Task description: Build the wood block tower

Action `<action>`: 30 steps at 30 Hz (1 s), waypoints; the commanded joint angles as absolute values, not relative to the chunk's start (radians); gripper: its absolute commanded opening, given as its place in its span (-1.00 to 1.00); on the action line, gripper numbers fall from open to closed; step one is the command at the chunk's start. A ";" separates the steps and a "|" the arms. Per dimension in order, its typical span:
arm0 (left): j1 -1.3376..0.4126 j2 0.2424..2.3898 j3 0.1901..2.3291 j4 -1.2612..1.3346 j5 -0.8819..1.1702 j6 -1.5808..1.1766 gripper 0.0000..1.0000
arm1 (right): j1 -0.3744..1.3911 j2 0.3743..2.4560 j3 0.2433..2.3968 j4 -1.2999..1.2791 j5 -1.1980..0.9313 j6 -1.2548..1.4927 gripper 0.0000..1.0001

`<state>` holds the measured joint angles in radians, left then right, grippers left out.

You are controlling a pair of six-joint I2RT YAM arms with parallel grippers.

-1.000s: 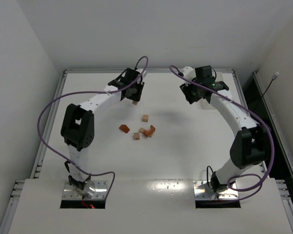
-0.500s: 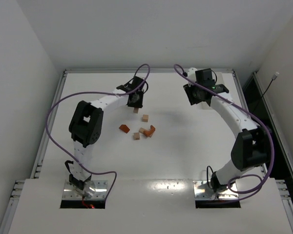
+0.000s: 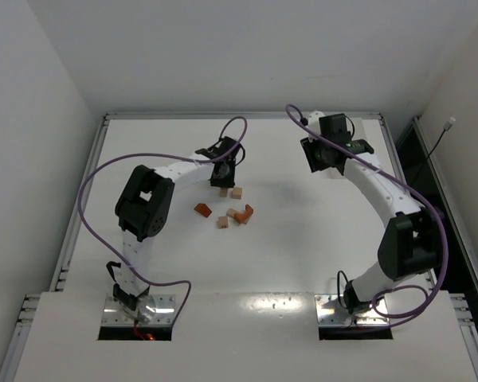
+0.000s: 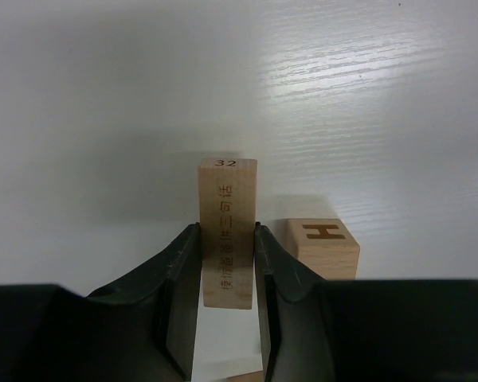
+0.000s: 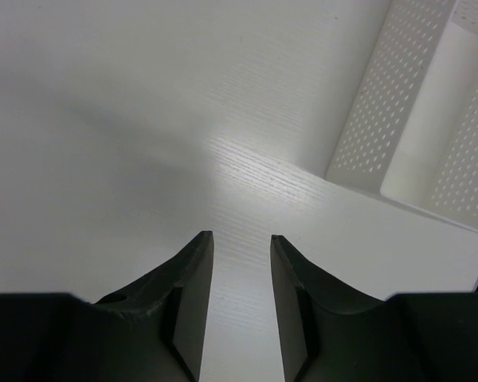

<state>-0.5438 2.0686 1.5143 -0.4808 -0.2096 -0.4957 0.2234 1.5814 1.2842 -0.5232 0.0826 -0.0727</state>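
Top external: left arm (image 3: pixel 183 169) reaches forward, left claw (image 3: pixel 223 173) pinching a tan bar (image 4: pixel 227 199); right claw (image 5: pixel 240 255) empty, narrowly parted.

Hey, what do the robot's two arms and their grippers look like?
The left arm and right arm are white links with bulky black joint housings, each trailed by a looping purple cable. The left gripper and right gripper each have two matte black fingers tapering toward the tips.

Top camera looks down over the whole table (image 3: pixel 303 239); both wrist cameras view its surface closely.
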 commanded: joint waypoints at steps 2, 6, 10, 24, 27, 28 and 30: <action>-0.541 2.092 1.519 -0.453 -0.218 -0.517 -0.90 | 0.225 1.536 1.276 -0.492 0.091 -0.049 -0.29; -0.541 2.103 1.519 -0.453 -0.207 -0.526 -0.77 | 0.225 1.536 1.276 -0.492 0.091 -0.049 -0.21; -0.541 2.112 1.519 -0.453 -0.187 -0.526 -0.50 | 0.225 1.536 1.276 -0.492 0.091 -0.049 -0.04; -0.532 1.887 1.456 -0.419 -0.241 -0.470 0.40 | 0.235 1.557 1.336 -0.492 0.006 -0.113 0.15; -0.520 1.791 1.456 -0.419 -0.241 -0.437 0.40 | 0.235 1.611 1.382 -0.492 -0.047 -0.126 0.15; -0.511 1.766 1.456 -0.419 -0.241 -0.425 0.40 | 0.235 1.626 1.397 -0.492 -0.060 -0.126 0.15; -0.511 1.715 1.456 -0.419 -0.274 -0.388 0.43 | 0.245 1.676 1.433 -0.492 -0.098 -0.126 0.09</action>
<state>-0.5274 1.8297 1.4441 -0.4538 -0.2287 -0.4477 0.2287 1.6253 1.3594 -0.5266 -0.0154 -0.1123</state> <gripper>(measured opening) 0.710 0.555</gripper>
